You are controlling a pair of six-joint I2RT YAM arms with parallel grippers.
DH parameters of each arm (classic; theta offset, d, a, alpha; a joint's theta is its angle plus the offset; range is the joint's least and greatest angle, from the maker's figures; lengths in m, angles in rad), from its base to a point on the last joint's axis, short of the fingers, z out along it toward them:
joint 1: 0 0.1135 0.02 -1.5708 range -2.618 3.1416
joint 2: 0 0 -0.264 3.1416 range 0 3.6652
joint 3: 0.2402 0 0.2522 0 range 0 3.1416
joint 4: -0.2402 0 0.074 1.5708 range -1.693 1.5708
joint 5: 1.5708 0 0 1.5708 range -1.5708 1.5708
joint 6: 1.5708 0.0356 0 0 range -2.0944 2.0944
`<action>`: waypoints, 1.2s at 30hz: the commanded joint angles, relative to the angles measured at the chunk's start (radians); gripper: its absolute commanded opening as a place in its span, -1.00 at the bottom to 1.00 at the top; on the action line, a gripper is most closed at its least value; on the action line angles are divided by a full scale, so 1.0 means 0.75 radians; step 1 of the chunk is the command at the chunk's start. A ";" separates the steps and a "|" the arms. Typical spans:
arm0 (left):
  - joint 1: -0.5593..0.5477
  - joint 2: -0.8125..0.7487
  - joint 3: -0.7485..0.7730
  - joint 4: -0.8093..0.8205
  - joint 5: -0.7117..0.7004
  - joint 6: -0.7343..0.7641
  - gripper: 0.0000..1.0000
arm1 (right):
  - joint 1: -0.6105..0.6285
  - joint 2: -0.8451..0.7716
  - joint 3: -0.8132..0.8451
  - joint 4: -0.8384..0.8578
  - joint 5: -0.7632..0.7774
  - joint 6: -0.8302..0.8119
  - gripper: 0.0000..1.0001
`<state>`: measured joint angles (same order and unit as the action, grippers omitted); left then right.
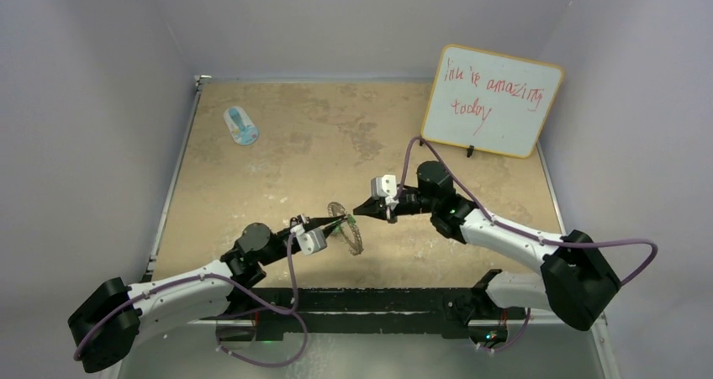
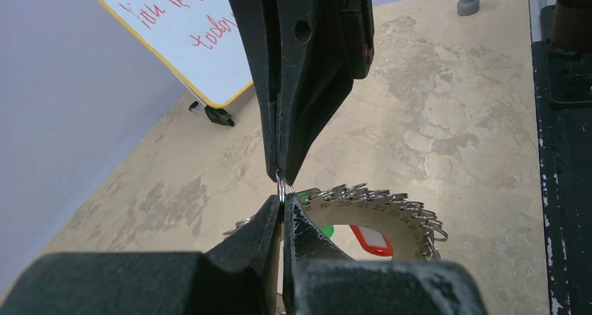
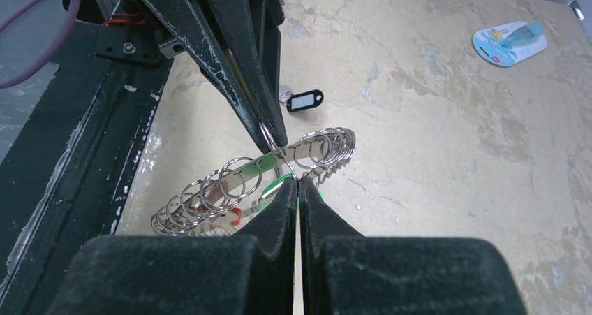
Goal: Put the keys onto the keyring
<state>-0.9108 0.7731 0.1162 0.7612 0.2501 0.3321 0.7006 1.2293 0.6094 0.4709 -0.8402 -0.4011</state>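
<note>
Left gripper (image 1: 343, 220): jaws together, clamped on a wire loop (image 2: 280, 188) of the keyring (image 1: 353, 241). The ring is held on edge in the air above the table. Right gripper (image 1: 360, 212) is closed, tip-to-tip opposite from the far-right; its hold is unclear. Green tag (image 3: 277, 184) sits beside its tips. Black-tagged key (image 3: 304, 100) lies loose.

Left wrist view: the fingers (image 2: 307, 63) conceal the left portion of the keyring (image 2: 380, 202) and most of the green tag (image 2: 327, 230). The whiteboard (image 2: 181, 35) is cropped by the top edge.
</note>
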 commanded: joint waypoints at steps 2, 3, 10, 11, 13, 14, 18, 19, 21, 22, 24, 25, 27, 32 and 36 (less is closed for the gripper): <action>-0.004 -0.006 0.033 0.132 0.033 -0.022 -1.00 | 0.018 0.015 -0.057 0.198 0.082 0.046 -1.00; -0.003 -0.006 0.033 0.132 0.033 -0.025 -1.00 | 0.025 0.017 -0.063 0.214 0.085 0.049 -1.00; -0.003 -0.007 0.031 0.127 0.031 -0.023 -1.00 | 0.047 -0.035 -0.127 0.255 0.147 0.042 -0.45; -0.003 -0.009 0.031 0.125 0.031 -0.022 -1.00 | 0.046 -0.059 -0.148 0.272 0.163 0.044 -0.33; -0.003 -0.008 0.031 0.120 0.033 -0.022 -1.00 | 0.047 -0.105 -0.182 0.303 0.185 0.049 -0.15; -0.003 -0.008 0.031 0.120 0.033 -0.023 -1.00 | 0.047 -0.131 -0.195 0.318 0.188 0.056 -0.07; -0.004 -0.008 0.033 0.118 0.039 -0.021 -1.00 | 0.047 -0.167 -0.206 0.354 0.179 0.070 0.02; -0.003 -0.010 0.033 0.117 0.039 -0.022 -1.00 | 0.047 -0.172 -0.205 0.367 0.169 0.077 0.02; -0.004 -0.014 0.033 0.115 0.042 -0.022 -1.00 | 0.046 -0.171 -0.204 0.394 0.143 0.087 0.00; -0.004 -0.017 0.033 0.113 0.044 -0.021 -1.00 | 0.046 -0.166 -0.202 0.411 0.125 0.091 -0.04; -0.004 -0.024 0.033 0.109 0.047 -0.021 -1.00 | 0.047 -0.147 -0.188 0.429 0.083 0.091 -0.14; -0.005 -0.027 0.033 0.105 0.047 -0.022 -1.00 | 0.046 -0.131 -0.179 0.437 0.061 0.090 -0.16; -0.004 -0.032 0.033 0.102 0.049 -0.022 -1.00 | 0.047 -0.094 -0.152 0.437 0.017 0.086 -0.18; -0.004 -0.041 0.032 0.100 0.060 -0.020 -1.00 | 0.047 -0.007 -0.102 0.430 -0.062 0.073 -0.22; -0.004 -0.038 0.031 0.101 0.071 -0.019 -1.00 | 0.046 0.030 -0.077 0.442 -0.100 0.079 -0.22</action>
<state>-0.9112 0.7586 0.1162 0.7677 0.2745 0.3317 0.7330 1.2388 0.4965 0.7490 -0.8478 -0.3473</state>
